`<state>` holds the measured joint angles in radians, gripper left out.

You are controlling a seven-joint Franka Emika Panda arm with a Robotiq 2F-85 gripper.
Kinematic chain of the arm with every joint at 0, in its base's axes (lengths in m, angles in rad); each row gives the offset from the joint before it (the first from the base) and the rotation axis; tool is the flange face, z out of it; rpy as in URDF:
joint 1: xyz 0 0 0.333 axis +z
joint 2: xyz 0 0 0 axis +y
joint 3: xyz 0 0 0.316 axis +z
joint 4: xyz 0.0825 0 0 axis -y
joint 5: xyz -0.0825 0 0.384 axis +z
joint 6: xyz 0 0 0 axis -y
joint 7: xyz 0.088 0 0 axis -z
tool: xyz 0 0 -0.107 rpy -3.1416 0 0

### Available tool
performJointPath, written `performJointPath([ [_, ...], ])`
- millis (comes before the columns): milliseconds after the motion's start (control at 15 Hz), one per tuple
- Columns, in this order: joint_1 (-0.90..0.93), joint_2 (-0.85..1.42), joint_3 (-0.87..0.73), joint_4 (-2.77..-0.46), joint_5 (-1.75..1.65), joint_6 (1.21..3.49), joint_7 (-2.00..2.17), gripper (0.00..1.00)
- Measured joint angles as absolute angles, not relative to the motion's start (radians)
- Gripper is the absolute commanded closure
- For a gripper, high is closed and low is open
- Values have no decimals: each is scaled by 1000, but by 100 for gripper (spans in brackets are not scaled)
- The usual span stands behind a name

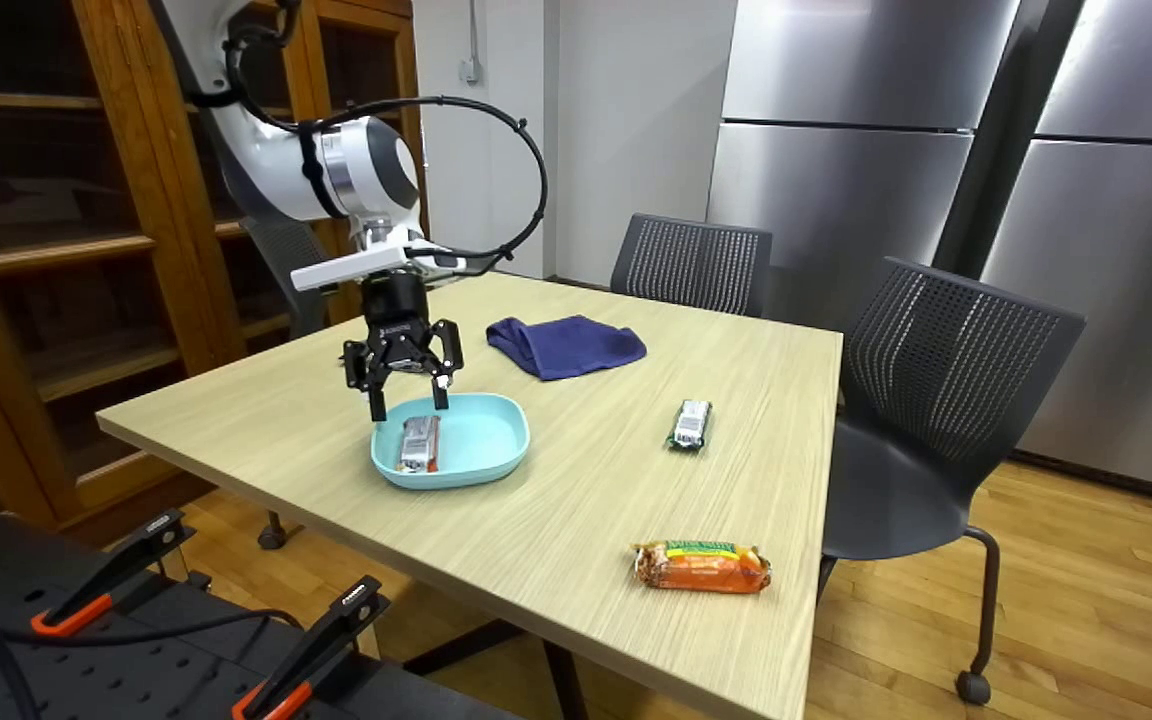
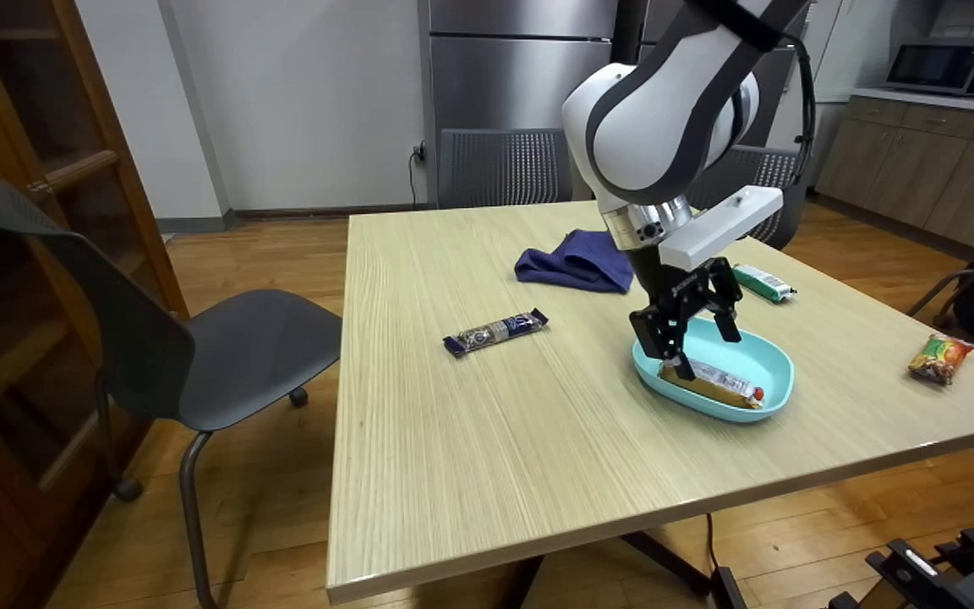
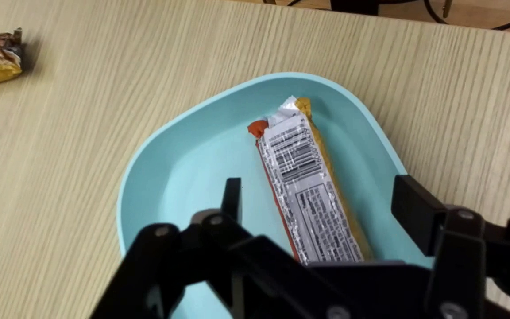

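Gripper (image 1: 409, 402) is held above a turquoise dish (image 1: 486, 440), jaws spread wide, nothing gripped. A bar with a barcode (image 3: 308, 190) is seated in the dish, printed back up; in the wrist view it is framed by the two fingers (image 3: 419, 217), a gap left on either side, its upper end pointed at about eleven o'clock. Contact is hard to judge in an exterior view, where the bar is partly covered by a finger. With the dish taken as clock centre in an exterior view, a navy-wrapped bar (image 2: 495, 332) is found toward nine o'clock, a crumpled blue cloth (image 2: 578, 260) at about ten, a green-wrapped bar (image 2: 764, 282) at one, an orange packet (image 2: 940, 359) at three. All these are laid on a pale wood-grain table (image 2: 453, 465). Beyond it, a microwave (image 2: 935, 66) is shown near one o'clock; in an exterior view a glass-fronted cabinet (image 1: 126, 260) is seen at ten, a mesh-backed chair (image 1: 691, 265) and a steel fridge (image 1: 846, 220) at two.
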<state>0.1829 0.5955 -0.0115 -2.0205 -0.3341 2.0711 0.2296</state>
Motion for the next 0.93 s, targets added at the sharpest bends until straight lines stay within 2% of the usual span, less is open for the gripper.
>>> performJointPath([
  [667,171,525,45,-1919,-19,2042,187,0],
  [933,170,526,54,-1897,8,2033,188,0],
])
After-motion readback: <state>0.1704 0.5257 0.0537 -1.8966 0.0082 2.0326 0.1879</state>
